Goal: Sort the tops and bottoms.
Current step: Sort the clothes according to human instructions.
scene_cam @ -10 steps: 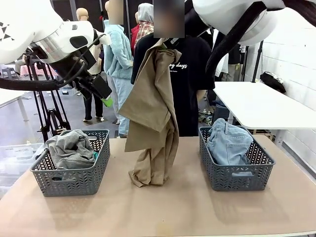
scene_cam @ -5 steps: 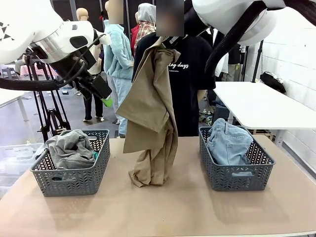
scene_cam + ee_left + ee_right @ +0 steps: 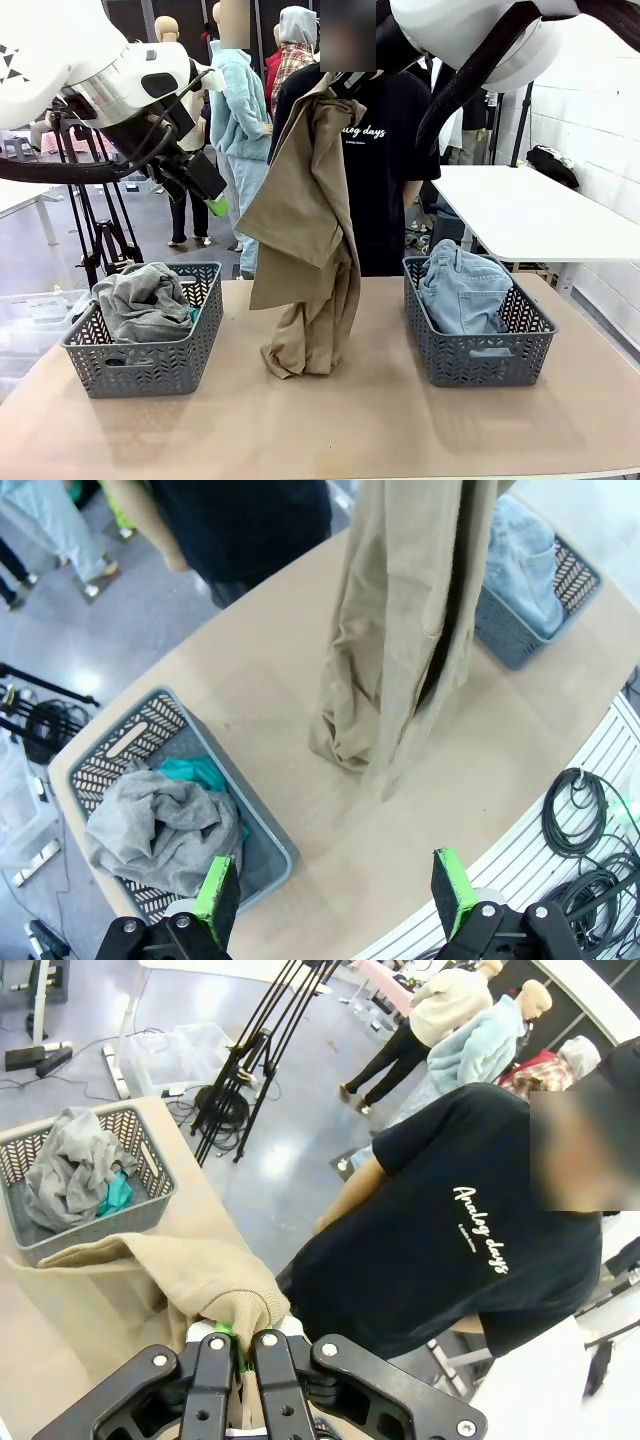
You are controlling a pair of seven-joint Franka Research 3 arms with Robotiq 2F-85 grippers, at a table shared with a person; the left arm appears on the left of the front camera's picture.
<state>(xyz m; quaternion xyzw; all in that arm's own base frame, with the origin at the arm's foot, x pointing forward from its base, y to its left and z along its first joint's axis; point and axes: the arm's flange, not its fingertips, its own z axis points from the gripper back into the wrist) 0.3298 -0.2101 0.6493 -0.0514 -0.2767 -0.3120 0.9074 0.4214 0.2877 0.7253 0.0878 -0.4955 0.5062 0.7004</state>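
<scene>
Your right gripper (image 3: pixel 236 1360): pinching tan khaki cloth garment (image 3: pixel 305 240), hanging frame centre, hem on beige table (image 3: pixel 380 420) | your left gripper (image 3: pixel 335 905): spread, upper left, holding nothing.

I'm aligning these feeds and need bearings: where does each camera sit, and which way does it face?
Front: between the arms, facing the person across the table; both arms show.
Left wrist: high up, looking down past open left gripper at the grey basket and hanging khaki garment.
Right wrist: above right gripper, fingers shut on the khaki garment, facing the person.
All views share that garment and basket.
</scene>
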